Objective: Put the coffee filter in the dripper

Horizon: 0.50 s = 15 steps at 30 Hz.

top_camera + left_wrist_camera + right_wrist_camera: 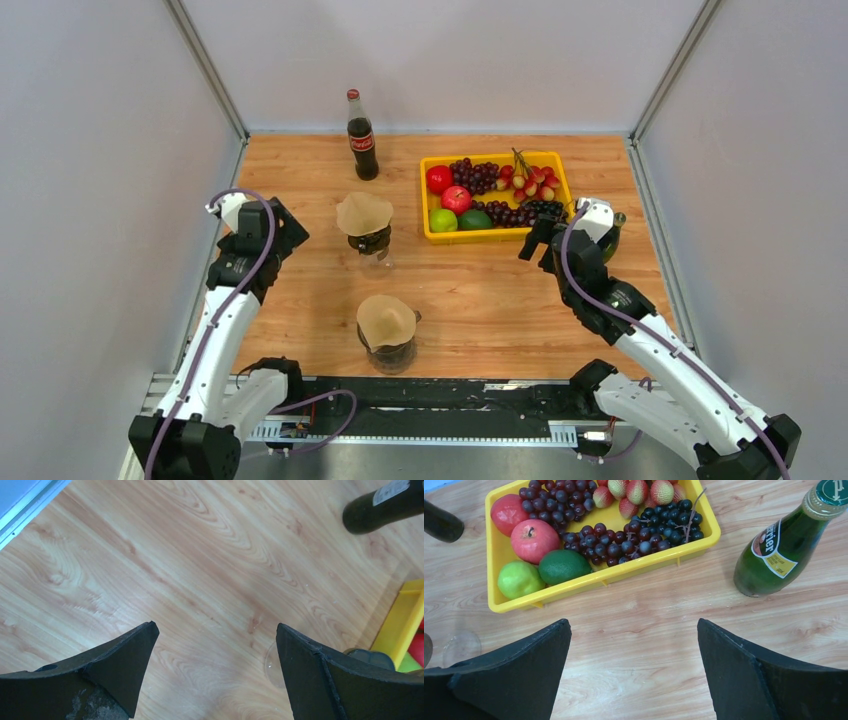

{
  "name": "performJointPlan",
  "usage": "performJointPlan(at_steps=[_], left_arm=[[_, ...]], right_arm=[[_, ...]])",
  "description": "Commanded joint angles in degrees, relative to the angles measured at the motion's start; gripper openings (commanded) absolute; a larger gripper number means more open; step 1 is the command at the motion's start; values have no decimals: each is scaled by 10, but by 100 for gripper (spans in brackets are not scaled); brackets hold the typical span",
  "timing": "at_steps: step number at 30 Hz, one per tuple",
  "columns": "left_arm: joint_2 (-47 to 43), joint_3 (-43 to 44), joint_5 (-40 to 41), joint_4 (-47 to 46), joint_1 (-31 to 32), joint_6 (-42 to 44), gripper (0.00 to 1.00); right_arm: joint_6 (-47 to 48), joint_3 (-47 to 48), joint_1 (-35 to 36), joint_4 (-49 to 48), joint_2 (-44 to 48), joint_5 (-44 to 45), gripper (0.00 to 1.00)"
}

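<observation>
Two glass drippers stand mid-table, each with a brown paper coffee filter in its top. The far filter (364, 212) sits on a dark-collared dripper (371, 243). The near filter (386, 318) sits in a dripper (391, 353) close to the arm bases. My left gripper (292, 232) is open and empty, left of the far dripper, over bare wood in the left wrist view (215, 626). My right gripper (533, 238) is open and empty just in front of the yellow tray, over wood in the right wrist view (634, 622).
A cola bottle (361, 135) stands at the back centre. The yellow tray (495, 236) of fruit (533, 540) lies at the back right. A green glass bottle (774, 550) stands right of the tray, beside my right wrist. Grey walls close in both sides.
</observation>
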<state>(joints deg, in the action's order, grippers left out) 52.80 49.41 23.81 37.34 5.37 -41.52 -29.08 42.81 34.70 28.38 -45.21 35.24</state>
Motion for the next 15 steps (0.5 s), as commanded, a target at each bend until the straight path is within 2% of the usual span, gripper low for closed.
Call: performJointPlan(at_steps=[1, 6, 15], left_arm=[[-31, -4, 26, -43, -4, -18, 100], [-66, -31, 15, -68, -4, -11, 100], [-73, -41, 11, -74, -4, -10, 100]], right_arm=[[-6, -6, -2, -18, 5, 30, 100], [-6, -9, -2, -23, 2, 28, 100], [-2, -15, -2, -32, 5, 21, 100]])
